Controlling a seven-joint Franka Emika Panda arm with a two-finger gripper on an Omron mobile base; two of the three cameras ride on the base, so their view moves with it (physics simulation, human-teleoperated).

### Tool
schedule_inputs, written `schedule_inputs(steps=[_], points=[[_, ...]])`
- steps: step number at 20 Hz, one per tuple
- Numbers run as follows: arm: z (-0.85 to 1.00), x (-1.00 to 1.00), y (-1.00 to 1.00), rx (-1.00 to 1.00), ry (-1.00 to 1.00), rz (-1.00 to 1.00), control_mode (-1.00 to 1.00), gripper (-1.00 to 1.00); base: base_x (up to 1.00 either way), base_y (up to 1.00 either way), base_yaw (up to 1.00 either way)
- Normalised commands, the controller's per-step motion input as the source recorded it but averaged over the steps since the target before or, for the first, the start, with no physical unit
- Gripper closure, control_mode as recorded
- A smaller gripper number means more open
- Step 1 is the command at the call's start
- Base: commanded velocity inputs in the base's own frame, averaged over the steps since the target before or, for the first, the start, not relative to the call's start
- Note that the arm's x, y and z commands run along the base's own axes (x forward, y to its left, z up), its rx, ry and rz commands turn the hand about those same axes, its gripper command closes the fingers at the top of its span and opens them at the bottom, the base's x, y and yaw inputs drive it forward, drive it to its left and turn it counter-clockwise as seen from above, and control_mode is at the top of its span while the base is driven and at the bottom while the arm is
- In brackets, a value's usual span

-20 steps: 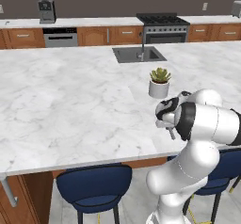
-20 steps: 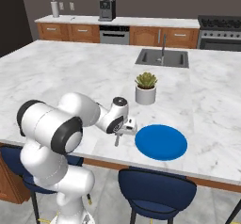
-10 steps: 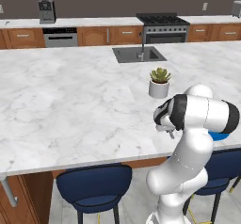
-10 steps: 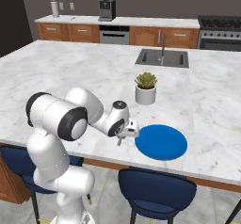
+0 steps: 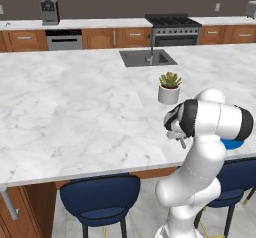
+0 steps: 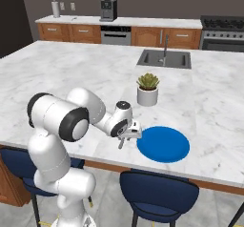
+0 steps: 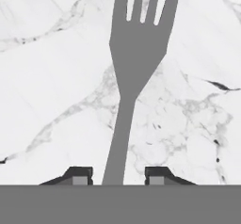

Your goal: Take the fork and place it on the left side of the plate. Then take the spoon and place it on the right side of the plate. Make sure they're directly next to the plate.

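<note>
1. Looking along the hand view, we see the fork [image 7: 134, 68] lying flat on the marble tabletop [image 7: 52, 77], its handle running down between the two finger tips [image 7: 79, 176] and its tines pointing away from us.
2. The jaws stand partly open: there is a clear gap of marble on each side of the handle, so neither tip touches the fork and we judge that nothing is gripped.
3. In the right base view the gripper [image 6: 127, 136] hangs low over the tabletop just beside the left edge of the blue plate [image 6: 163, 144], with a slim grey piece below it that we take for the fork [image 6: 121, 143]. That is the side the task names for the fork, which explains why the hand is down here.
4. We judge the fork to be near the plate's rim, but we cannot tell from these views whether it lies directly alongside or a little apart.
5. In the left base view the arm's own bulk covers most of the plate; only a sliver of blue shows behind the forearm, and the gripper [image 5: 179, 138] sits at the tabletop's near edge.
6. The potted plant [image 6: 147, 89] stands behind the plate, well clear of the cutlery spots.
7. We judge the fork half nearly done; the spoon's half is not yet done.
</note>
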Motion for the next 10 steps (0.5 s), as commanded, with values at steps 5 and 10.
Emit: schedule_inputs(steps=[5, 10], points=[[0.44, -0.27, 0.00, 0.00, -0.02, 0.00, -1.00, -1.00, 0.00, 0.00, 0.00], [0.63, -0.22, 0.17, 0.00, 0.00, 0.02, -1.00, -1.00, 0.00, 0.00, 0.00]])
